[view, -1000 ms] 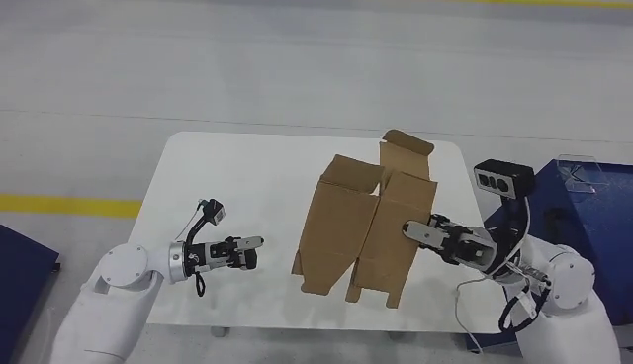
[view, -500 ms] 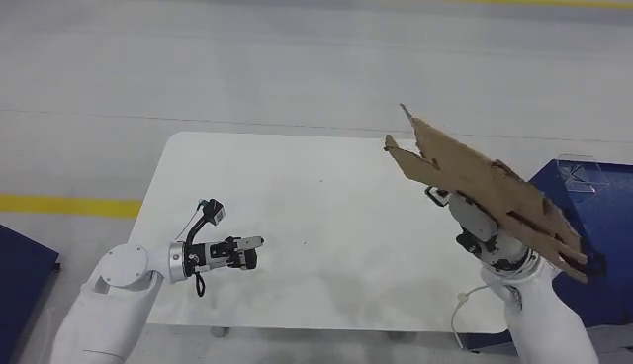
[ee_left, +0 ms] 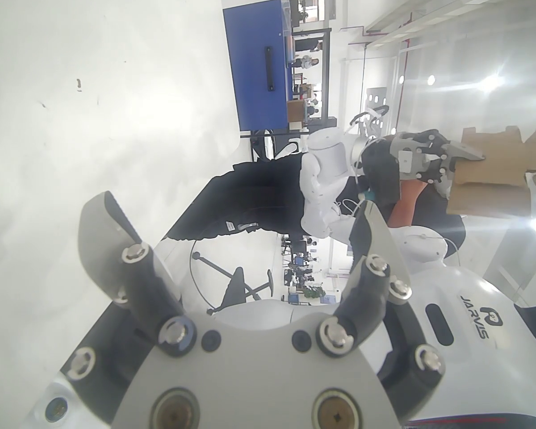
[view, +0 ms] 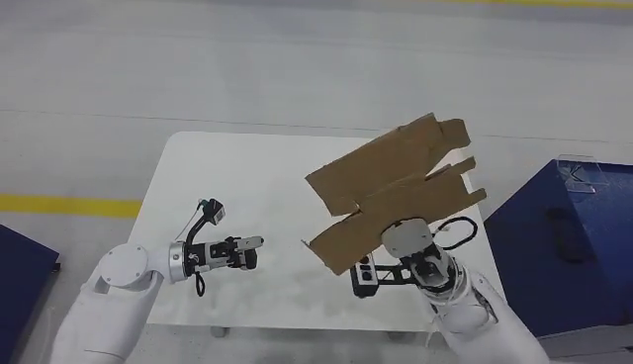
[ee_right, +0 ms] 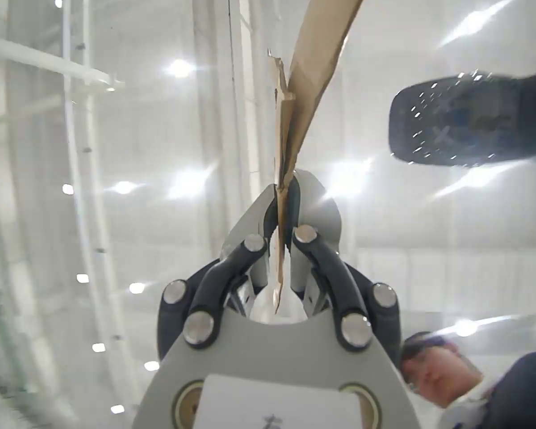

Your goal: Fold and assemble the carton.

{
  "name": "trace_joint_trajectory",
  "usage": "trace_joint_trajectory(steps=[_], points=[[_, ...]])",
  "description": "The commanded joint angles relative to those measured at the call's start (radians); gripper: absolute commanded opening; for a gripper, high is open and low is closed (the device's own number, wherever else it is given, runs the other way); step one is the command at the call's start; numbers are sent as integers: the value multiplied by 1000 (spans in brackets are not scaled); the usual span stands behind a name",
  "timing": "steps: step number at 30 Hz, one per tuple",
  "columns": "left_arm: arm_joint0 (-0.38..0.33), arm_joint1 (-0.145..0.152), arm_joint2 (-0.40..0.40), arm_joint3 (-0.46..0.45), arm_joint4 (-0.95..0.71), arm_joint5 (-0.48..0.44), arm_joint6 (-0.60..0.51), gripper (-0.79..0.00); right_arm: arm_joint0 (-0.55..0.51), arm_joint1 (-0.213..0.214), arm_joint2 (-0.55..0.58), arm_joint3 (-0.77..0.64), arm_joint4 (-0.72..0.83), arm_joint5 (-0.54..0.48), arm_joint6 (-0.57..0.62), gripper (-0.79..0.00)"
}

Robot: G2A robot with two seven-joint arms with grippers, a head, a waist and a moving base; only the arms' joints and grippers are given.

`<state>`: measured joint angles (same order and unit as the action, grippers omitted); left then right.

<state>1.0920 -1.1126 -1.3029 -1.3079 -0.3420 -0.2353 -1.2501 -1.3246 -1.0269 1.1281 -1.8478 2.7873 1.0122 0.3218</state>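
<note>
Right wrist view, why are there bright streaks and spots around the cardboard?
Right wrist view: the camera looks toward ceiling lamps, whose glare streaks beside the carton held by the right gripper. Left wrist view: flare washes over the carton's end. Top view: even light on the table, no glare.

1 carton (view: 396, 181) (cardboard), 1 table (view: 247, 171), 2 tools: left tool (ee_left: 236, 216), right tool (ee_right: 286, 189).

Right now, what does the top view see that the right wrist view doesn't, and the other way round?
Top view: the white table and the open left claw hovering over it. Right wrist view: close up, the right claw shut tight, pinching the carton by its thin edge. Both: the brown carton, held up in the air.
</note>
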Motion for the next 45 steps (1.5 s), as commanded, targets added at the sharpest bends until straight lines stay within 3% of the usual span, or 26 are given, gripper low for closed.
trace_joint_trajectory(steps=[1, 6, 8, 11, 14, 17, 19, 21, 25, 28, 36, 40, 45], points=[[0, 0, 0, 0, 0, 0, 0, 0, 14, 11, -29, 2, 157, 0, -118, -785], [0, 0, 0, 0, 0, 0, 0, 0, 37, 23, -20, 29, 239, 0, -245, -785], [0, 0, 0, 0, 0, 0, 0, 0, 60, 21, 51, 41, 119, -7, -218, -785], [0, 0, 0, 0, 0, 0, 0, 0, 65, 1, 158, 18, -194, -87, -30, -785], [0, 0, 0, 0, 0, 0, 0, 0, 52, -19, 229, -12, -655, -304, 255, -785], [0, 0, 0, 0, 0, 0, 0, 0, 49, -28, 249, 12, -1103, -629, 527, -785], [0, 0, 0, 0, 0, 0, 0, 0, 54, -32, 254, 41, -1282, -814, 638, -785], [0, 0, 0, 0, 0, 0, 0, 0, 52, -37, 239, 55, -1331, -885, 698, -785], [0, 0, 0, 0, 0, 0, 0, 0, 70, -41, 250, 50, -1502, -1045, 737, -785], [0, 0, 0, 0, 0, 0, 0, 0, 57, -43, 249, 33, -1706, -1226, 746, -785], [0, 0, 0, 0, 0, 0, 0, 0, 29, -54, 217, -2, -2164, -1576, 663, -785], [0, 0, 0, 0, 0, 0, 0, 0, 30, -60, 194, 2, -2232, -1610, 603, -785], [0, 0, 0, 0, 0, 0, 0, 0, 25, -63, 175, 5, -2189, -1576, 590, -785]])
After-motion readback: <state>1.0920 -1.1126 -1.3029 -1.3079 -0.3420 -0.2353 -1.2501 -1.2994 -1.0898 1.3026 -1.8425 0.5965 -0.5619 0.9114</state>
